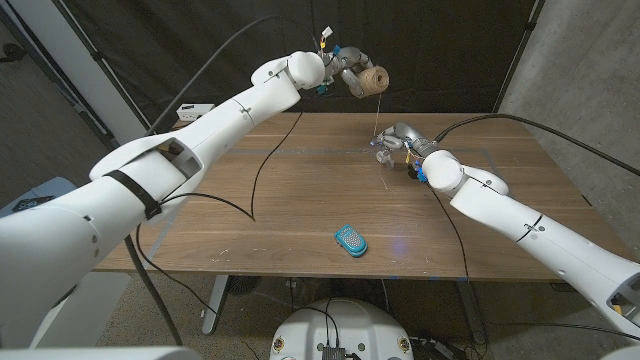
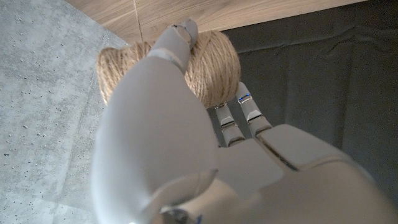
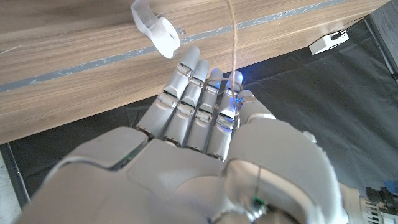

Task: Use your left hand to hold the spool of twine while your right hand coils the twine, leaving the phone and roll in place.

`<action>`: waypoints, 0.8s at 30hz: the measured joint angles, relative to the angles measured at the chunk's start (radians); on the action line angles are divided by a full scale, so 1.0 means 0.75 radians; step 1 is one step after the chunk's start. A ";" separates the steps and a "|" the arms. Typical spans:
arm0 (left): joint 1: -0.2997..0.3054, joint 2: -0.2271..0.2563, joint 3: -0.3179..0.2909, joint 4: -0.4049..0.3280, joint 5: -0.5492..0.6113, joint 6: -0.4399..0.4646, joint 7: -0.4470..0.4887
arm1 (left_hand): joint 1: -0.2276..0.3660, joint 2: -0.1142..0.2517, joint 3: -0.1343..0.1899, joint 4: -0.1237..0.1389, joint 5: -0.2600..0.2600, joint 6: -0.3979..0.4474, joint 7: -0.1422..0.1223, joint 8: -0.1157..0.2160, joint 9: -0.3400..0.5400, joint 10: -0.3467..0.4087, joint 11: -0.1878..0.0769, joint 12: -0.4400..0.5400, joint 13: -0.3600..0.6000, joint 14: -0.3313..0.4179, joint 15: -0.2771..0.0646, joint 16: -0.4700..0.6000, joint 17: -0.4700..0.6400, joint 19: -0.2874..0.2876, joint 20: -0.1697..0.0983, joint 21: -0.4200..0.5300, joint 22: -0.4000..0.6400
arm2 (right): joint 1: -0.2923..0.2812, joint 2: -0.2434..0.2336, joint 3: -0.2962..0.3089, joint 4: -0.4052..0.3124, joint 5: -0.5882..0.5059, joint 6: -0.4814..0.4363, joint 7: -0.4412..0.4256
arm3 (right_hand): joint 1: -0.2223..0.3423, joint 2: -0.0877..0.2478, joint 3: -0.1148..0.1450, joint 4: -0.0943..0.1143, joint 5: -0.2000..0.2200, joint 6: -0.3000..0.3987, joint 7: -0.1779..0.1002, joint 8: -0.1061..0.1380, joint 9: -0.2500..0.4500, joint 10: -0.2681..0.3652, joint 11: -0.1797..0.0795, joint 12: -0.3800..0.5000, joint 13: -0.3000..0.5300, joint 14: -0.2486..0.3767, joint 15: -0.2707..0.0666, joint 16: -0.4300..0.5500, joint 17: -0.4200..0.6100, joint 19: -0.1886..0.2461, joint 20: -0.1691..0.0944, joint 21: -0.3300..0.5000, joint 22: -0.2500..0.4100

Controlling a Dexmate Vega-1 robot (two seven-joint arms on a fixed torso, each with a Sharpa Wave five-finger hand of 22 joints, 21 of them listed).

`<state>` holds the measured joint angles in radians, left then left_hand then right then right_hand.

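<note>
Holding step done: left hand (image 1: 345,70) wrapped around spool of twine (image 1: 371,80), raised above the worktop's (image 1: 300,210) far edge. Coiling under way, judging by the strand (image 1: 377,120) dropping to right hand (image 1: 393,140) (fingers curled; grip on strand unclear). Blue phone (image 1: 350,240) near front edge, well apart; clear roll (image 3: 157,28) just beside right hand, easily knocked.

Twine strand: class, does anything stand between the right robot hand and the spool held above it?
Nothing visible does. The twine strand hangs clear from the spool of twine, gripped by the left robot hand, to the right robot hand.
</note>
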<state>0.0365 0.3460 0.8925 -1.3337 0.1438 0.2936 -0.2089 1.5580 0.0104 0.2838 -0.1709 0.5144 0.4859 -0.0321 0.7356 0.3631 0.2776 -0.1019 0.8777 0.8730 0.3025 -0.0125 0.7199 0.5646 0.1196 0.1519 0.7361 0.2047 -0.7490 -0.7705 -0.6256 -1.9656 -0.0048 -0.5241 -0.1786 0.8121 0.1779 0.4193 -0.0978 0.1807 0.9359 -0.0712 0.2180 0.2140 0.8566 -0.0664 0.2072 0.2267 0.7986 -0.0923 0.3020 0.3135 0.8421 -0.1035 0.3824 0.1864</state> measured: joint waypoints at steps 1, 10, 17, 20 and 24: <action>0.000 -0.001 0.000 0.001 0.000 0.000 0.000 | 0.000 0.000 0.000 0.000 0.000 0.000 0.000 0.000 0.000 0.000 0.000 0.000 0.000 0.000 0.000 0.000 0.000 0.000 0.000 0.000 0.000 | -0.001 0.000 0.000 -0.001 0.000 0.000 0.001 | 0.000 0.000 0.000 0.000 0.000 0.000 0.000 0.000 0.000 0.000 0.000 0.000 0.000 0.000 0.000 0.000 0.000 0.000 0.000 0.000 0.000; -0.003 -0.003 0.006 0.002 0.010 0.017 0.004 | 0.000 0.000 0.000 0.000 0.000 0.000 0.000 0.000 0.000 0.000 0.000 0.000 0.000 0.000 0.000 0.000 0.000 0.000 0.000 0.000 0.000 | -0.019 -0.016 0.007 -0.023 0.000 0.011 0.018 | 0.000 0.000 0.000 0.000 0.000 0.000 0.000 -0.005 0.000 -0.005 0.005 0.000 0.000 -0.005 0.005 0.000 0.000 0.000 0.000 0.000 0.000; -0.003 -0.003 0.010 -0.006 0.015 0.037 0.009 | 0.000 0.000 0.000 0.000 0.000 0.000 0.000 0.000 0.000 0.000 0.000 0.000 0.000 0.000 0.000 0.000 0.000 0.000 0.000 0.005 0.000 | -0.030 -0.023 0.010 -0.041 0.000 0.018 0.030 | 0.000 0.000 -0.004 -0.004 0.000 0.000 0.000 -0.005 0.000 -0.005 0.005 0.000 0.000 -0.005 0.005 0.000 0.000 -0.002 -0.003 0.000 0.000; -0.003 -0.003 0.010 -0.014 0.016 0.050 0.010 | 0.000 0.000 0.000 0.000 0.000 0.000 0.000 0.000 0.000 0.000 0.000 0.000 0.000 0.000 0.000 0.000 0.000 0.000 0.000 0.005 0.000 | -0.035 -0.025 0.011 -0.048 0.001 0.018 0.035 | 0.000 0.000 -0.004 -0.004 0.000 0.000 0.000 -0.005 0.000 -0.005 0.005 0.000 0.000 -0.005 0.005 0.000 0.000 -0.002 -0.003 0.000 0.000; 0.001 0.000 0.010 -0.028 0.016 0.068 0.011 | 0.000 0.000 0.000 0.000 -0.001 0.000 0.000 0.000 0.000 0.000 0.000 0.000 0.000 0.000 0.000 0.000 0.000 0.000 0.000 0.005 0.000 | -0.040 -0.025 0.011 -0.057 0.002 0.019 0.040 | 0.000 0.000 -0.004 -0.004 0.000 -0.009 -0.003 -0.005 0.000 -0.010 0.000 -0.002 0.000 -0.005 0.005 0.000 0.006 -0.002 -0.003 0.000 0.000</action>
<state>0.0371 0.3462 0.9003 -1.3547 0.1558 0.3444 -0.2004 1.5581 0.0104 0.2838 -0.1709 0.5140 0.4859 -0.0321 0.7356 0.3631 0.2776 -0.1019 0.8777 0.8728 0.3024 -0.0125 0.7199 0.5646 0.1196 0.1519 0.7398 0.2048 -0.7791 -0.7889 -0.6176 -2.0087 -0.0032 -0.5102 -0.1485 0.8121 0.1779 0.4165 -0.1006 0.1807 0.9288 -0.0733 0.2143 0.2141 0.8494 -0.0664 0.2060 0.2267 0.7952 -0.0889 0.3020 0.3183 0.8403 -0.1054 0.3824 0.1864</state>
